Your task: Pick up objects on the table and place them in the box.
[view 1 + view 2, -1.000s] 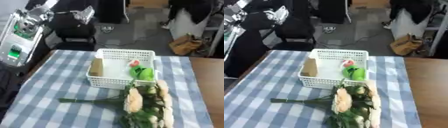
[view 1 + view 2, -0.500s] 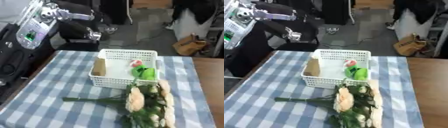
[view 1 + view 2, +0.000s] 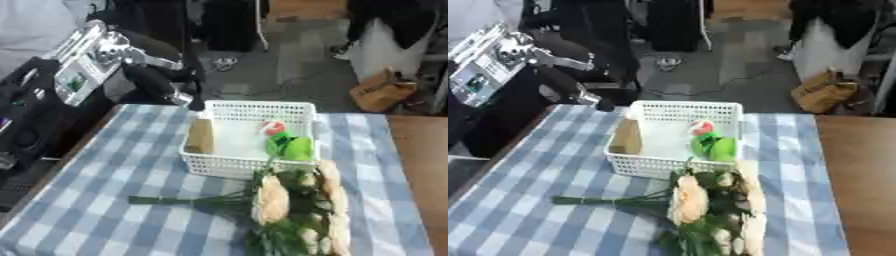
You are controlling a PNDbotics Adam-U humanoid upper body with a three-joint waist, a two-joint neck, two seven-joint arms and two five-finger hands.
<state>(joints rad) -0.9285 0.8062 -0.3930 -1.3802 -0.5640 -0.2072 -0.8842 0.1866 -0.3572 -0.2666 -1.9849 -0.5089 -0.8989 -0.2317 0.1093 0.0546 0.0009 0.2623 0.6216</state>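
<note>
The basket (image 3: 248,141) already holds a tan block (image 3: 200,136) at its left wall and a green-and-red thing (image 3: 289,145) toward its right. Left to do — the bouquet (image 3: 284,205), lying just in front of the basket. The left hand (image 3: 166,80) hangs above the basket's far left corner, holding nothing, its fingers spread wide.
</note>
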